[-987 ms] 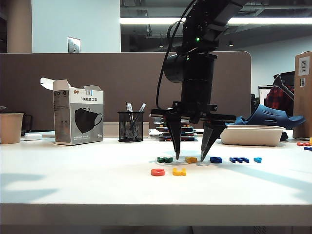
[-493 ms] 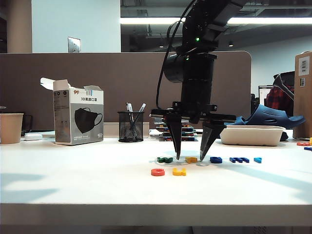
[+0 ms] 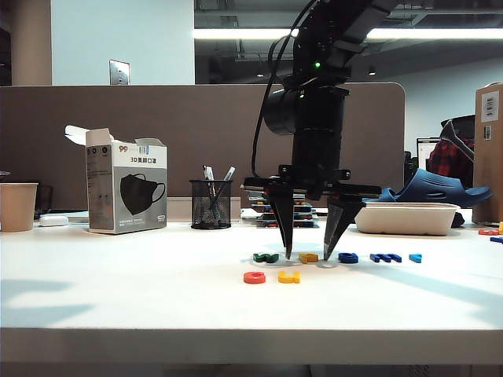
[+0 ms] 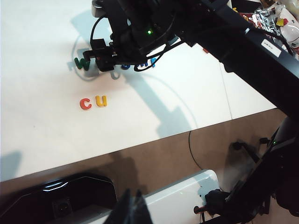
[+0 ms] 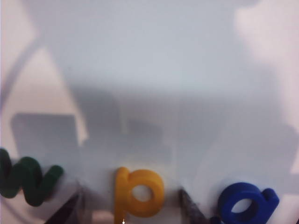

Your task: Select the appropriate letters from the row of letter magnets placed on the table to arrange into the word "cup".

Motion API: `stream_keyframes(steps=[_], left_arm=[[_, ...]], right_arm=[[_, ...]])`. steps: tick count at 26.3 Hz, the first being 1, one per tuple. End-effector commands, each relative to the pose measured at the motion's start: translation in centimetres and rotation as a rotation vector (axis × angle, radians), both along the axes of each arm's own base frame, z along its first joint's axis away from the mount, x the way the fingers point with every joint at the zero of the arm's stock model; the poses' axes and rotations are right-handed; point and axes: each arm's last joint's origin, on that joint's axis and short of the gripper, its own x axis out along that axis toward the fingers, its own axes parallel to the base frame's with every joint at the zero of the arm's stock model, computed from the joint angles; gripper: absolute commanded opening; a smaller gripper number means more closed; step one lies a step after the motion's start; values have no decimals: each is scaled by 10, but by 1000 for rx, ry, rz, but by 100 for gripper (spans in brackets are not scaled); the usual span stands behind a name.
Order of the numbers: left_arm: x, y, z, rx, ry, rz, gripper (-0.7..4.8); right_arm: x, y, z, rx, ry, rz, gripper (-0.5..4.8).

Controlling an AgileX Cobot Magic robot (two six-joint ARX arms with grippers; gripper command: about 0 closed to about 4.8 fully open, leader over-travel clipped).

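Two dark pointed fingers of the right hand stand apart, tips down at the worktop, straddling the yellow "p" in the row of letter magnets; its fingertips are blurred in the wrist view. Beside it lie a green "w" and a blue letter, smooth rounded plastic. In front, the red "c" and yellow "u" lie side by side. The left hand is only partly seen; its fingers look together.
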Motion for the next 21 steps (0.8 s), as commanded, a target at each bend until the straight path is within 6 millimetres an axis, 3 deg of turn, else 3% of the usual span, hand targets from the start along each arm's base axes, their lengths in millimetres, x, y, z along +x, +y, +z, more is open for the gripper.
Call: stream_keyframes(steps=[1, 3, 6, 21], left_arm=[[-1, 0, 1, -5, -10, -5, -5], [-1, 0, 1, -5, -10, -5, -5], [-1, 0, 1, -5, -10, -5, -5], [-1, 0, 1, -5, -10, -5, -5]], right_arm=[[-1, 1, -8, -8, 27, 4, 260], [-1, 2, -8, -7, 26, 6, 259], [-1, 3, -8, -6, 24, 9, 200], [0, 4, -8, 3, 7, 10, 192]])
